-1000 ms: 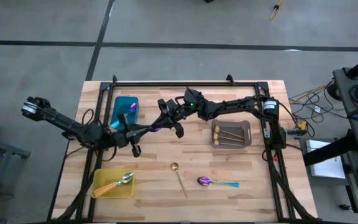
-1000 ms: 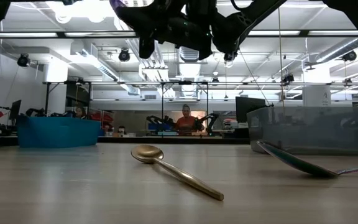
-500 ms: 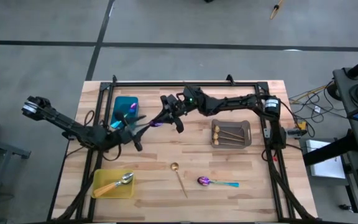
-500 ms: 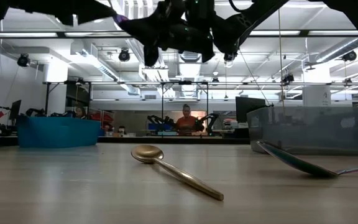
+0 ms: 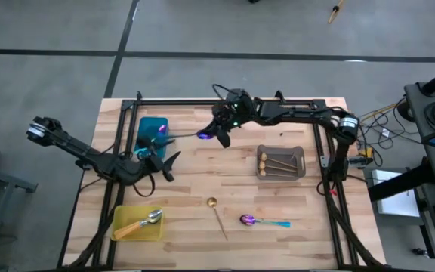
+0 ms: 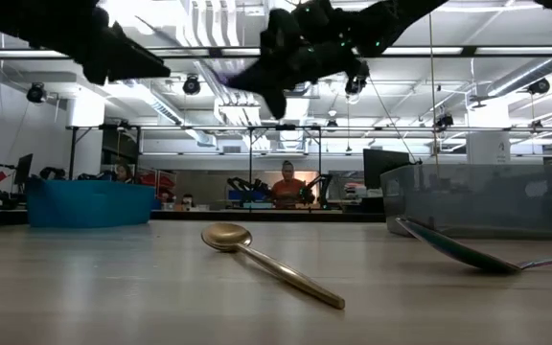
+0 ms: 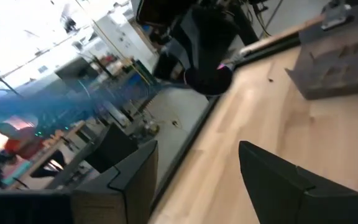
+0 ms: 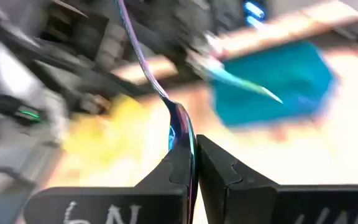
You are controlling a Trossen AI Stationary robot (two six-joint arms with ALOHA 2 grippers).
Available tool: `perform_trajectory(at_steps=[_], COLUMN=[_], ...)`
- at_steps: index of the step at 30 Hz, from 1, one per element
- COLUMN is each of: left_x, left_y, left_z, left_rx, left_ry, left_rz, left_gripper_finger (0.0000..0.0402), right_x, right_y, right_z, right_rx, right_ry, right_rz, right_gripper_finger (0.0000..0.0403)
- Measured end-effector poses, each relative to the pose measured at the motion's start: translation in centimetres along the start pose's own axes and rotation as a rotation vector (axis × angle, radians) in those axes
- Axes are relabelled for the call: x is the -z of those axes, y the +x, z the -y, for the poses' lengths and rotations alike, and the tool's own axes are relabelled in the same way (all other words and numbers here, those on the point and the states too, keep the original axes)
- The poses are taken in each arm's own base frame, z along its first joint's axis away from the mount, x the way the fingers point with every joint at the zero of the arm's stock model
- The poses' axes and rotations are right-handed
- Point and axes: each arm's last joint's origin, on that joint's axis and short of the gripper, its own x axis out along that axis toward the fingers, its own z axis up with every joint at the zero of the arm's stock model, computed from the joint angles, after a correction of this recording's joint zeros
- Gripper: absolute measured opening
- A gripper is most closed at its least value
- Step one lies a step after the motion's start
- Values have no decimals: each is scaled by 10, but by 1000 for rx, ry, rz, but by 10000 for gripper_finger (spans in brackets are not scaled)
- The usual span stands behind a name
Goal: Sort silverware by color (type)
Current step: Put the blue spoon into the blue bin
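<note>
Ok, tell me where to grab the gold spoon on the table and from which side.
Grip the gold spoon mid-handle, coming straight down from above. It lies flat and alone on the table, bowl toward the far edge, so set the fingers across its thin, slanted handle.

Wooden table (image 5: 187, 193), teal tray (image 5: 152, 128), yellow tray (image 5: 136, 224), grey tray (image 5: 281, 162), gold spoon (image 5: 217, 213), purple spoon (image 5: 263, 221)

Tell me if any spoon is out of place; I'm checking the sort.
Two lie loose on the table: a gold spoon and an iridescent spoon, both outside any tray. The right gripper holds another iridescent one in the air.
</note>
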Motion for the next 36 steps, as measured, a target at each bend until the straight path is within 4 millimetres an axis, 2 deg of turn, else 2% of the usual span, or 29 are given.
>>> perform_trajectory(at_steps=[6,11,17,23,27,36], left_x=[8,7,-1,-8,-14,-6], left_y=[0,3,18,46,68,117], left_z=[7,12,18,23,28,35], left_rx=[87,113,68,26,93,73], left_ry=[-60,-111,-66,52,99,244], left_rz=[-32,-17,-27,-90,-91,-196], left_gripper_finger=[203,203,203,203,203,203], right_x=[6,11,14,16,17,27], right_y=[-32,-46,-39,-32,-26,-12], right_z=[-7,-11,-20,-31,-37,-40], right_rx=[373,553,577,612,612,597], right_ry=[21,74,114,148,161,156], right_rz=[-203,-291,-292,-281,-282,-334], right_gripper_finger=[9,9,9,9,9,9])
